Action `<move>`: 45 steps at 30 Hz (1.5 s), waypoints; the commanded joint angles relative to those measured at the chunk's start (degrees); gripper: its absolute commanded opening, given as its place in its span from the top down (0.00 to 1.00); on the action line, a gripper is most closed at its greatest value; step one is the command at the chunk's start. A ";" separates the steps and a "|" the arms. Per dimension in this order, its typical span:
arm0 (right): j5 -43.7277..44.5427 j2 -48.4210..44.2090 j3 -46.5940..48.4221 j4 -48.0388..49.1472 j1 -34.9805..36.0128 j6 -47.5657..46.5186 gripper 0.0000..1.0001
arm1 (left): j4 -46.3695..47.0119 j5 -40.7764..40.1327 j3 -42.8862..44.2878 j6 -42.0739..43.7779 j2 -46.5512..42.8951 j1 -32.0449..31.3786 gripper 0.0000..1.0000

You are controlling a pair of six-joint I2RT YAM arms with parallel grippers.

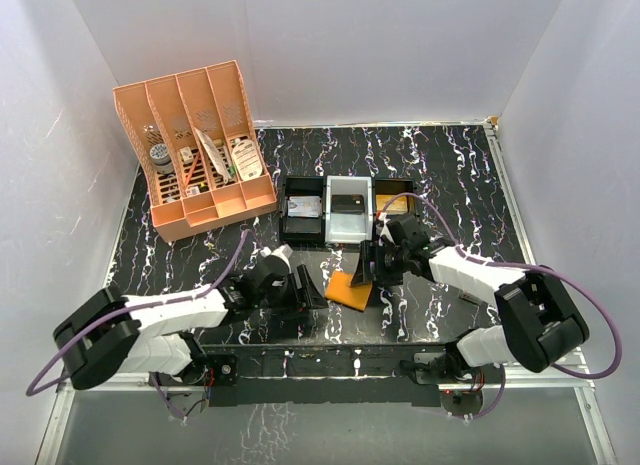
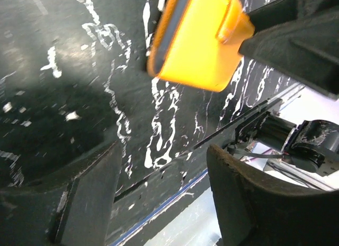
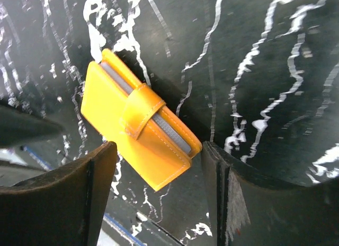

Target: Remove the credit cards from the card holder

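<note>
Card holder (image 3: 139,132) (closed) between right gripper (image 3: 159,156) jaws.

Both arms stretch low and inward. The left gripper (image 1: 308,285) and right gripper (image 1: 364,266) face each other, jaws spread apart.

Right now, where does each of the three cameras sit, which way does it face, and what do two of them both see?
Top external: above and behind the arms, looking down on the table; both arms, left end effector and right end effector show.
Left wrist: on the left arm, facing the orange card holder; its own fingers frame the bottom.
Right wrist: on the right arm, facing down at the card holder; its fingers show.
Shared: all three see the card holder.
</note>
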 commanded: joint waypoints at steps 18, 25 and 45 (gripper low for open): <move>0.27 -6.03 -4.68 6.13 -0.78 -0.77 0.39 | 3.70 -4.57 2.74 -1.76 11.14 -1.13 0.62; -14.07 4.68 -5.50 16.72 -0.73 0.07 0.48 | 10.57 -4.43 0.76 -2.21 11.43 -1.14 0.59; -10.27 -12.58 -5.57 6.75 -0.73 5.44 1.00 | 5.32 -4.76 4.79 -1.02 12.09 -2.39 0.37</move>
